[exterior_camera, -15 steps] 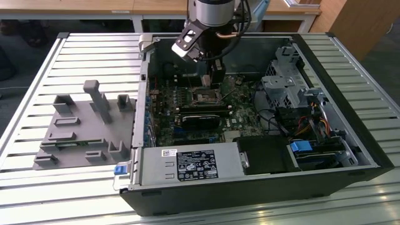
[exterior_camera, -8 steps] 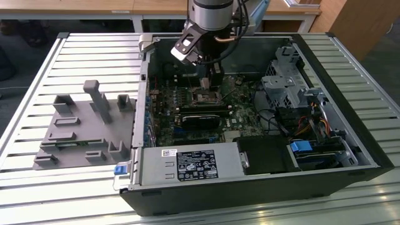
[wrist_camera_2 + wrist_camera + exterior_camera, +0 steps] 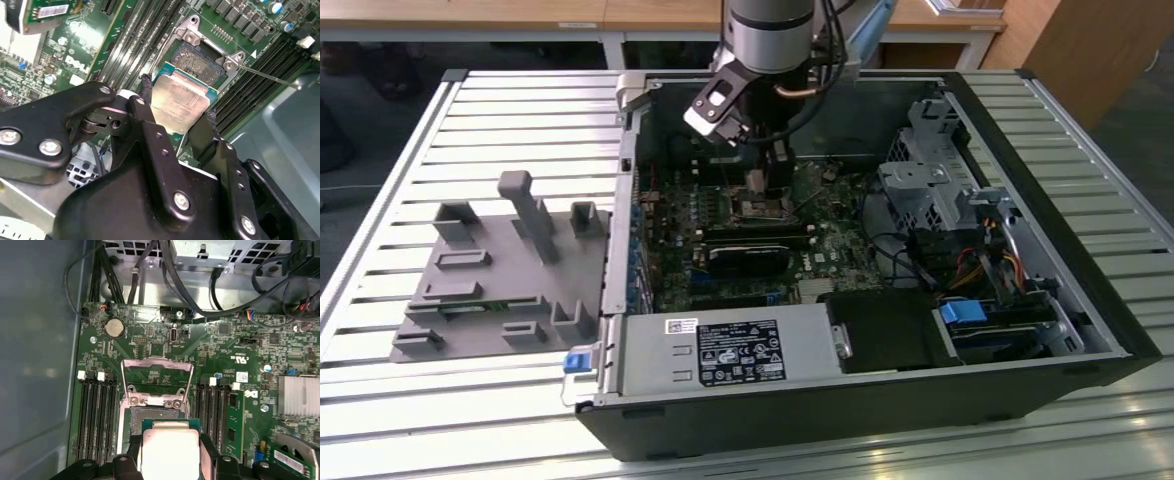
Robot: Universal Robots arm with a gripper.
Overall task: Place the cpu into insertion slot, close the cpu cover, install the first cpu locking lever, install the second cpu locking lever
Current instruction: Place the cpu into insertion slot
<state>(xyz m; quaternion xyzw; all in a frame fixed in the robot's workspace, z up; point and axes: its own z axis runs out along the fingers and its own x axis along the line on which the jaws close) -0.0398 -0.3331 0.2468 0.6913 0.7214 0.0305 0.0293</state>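
Note:
My gripper (image 3: 177, 100) is shut on the cpu (image 3: 184, 95), a pale silvery square chip held by its edges between the two black fingers (image 3: 146, 107). The cpu (image 3: 170, 452) hangs tilted just above the insertion slot (image 3: 199, 56), partly overlapping its near side. In the first wrist view the cpu cover (image 3: 157, 364) stands swung open on the far side of the insertion slot (image 3: 134, 421). A thin metal locking lever (image 3: 272, 78) sticks out beside the slot. In the exterior view the gripper (image 3: 767, 185) reaches down into the open computer case over the insertion slot (image 3: 761, 210).
Long black memory slots (image 3: 97, 415) flank the socket on both sides. A black card (image 3: 750, 250), a power supply (image 3: 720, 350) and a drive cage (image 3: 934, 185) fill the case. Cables (image 3: 165, 270) hang at the board's edge. A grey fixture (image 3: 494, 270) sits on the slatted table.

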